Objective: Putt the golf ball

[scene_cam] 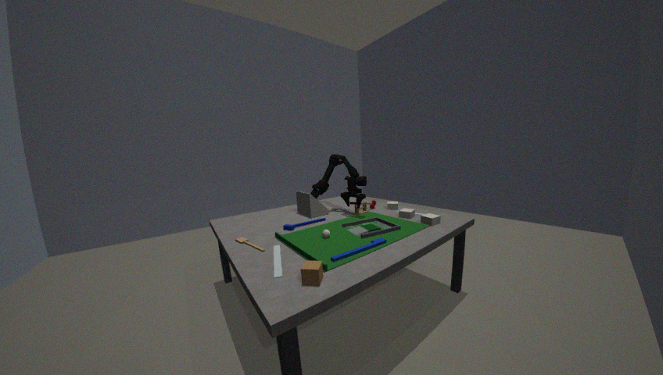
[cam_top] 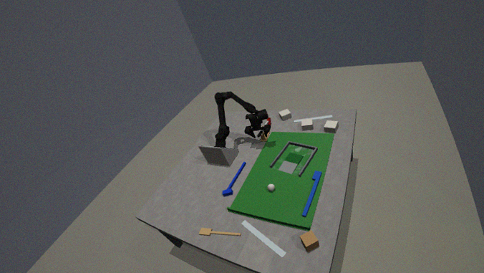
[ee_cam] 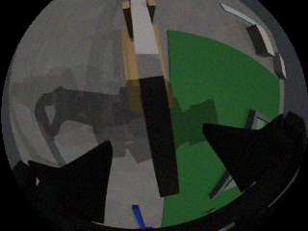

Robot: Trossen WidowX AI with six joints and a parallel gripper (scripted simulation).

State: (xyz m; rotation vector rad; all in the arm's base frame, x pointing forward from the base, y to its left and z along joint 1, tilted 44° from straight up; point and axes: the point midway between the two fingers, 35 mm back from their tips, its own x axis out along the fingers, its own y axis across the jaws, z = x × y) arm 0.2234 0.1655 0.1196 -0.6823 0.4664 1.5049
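Note:
The red putter [cam_top: 269, 121] [scene_cam: 373, 204] [ee_cam: 160, 144] rests on a wooden stand [cam_top: 264, 137] [scene_cam: 357, 210] [ee_cam: 130, 53] beside the mat's far left corner. It has a red head, pale shaft and black grip. My gripper [cam_top: 257, 133] [scene_cam: 353, 205] [ee_cam: 158, 138] is open above the grip, with one finger on each side in the wrist view and nothing held. The white golf ball [cam_top: 271, 188] [scene_cam: 326, 233] sits on the green mat [cam_top: 253, 193] [scene_cam: 302, 239] [ee_cam: 212, 72]. The grey ramp [cam_top: 288, 166] [scene_cam: 357, 230] leads to the darker raised green [cam_top: 294, 157] [scene_cam: 370, 226].
Dark rails [cam_top: 308, 162] [scene_cam: 381, 231] border the green. A blue putter [cam_top: 237, 175] [scene_cam: 306, 223] lies left of the mat, another blue one [cam_top: 310, 198] [scene_cam: 356, 251] along its right side. A grey wedge [cam_top: 215, 156] stands by the arm base. White blocks [cam_top: 306, 125] lie behind, an orange cube [cam_top: 309, 241] in front.

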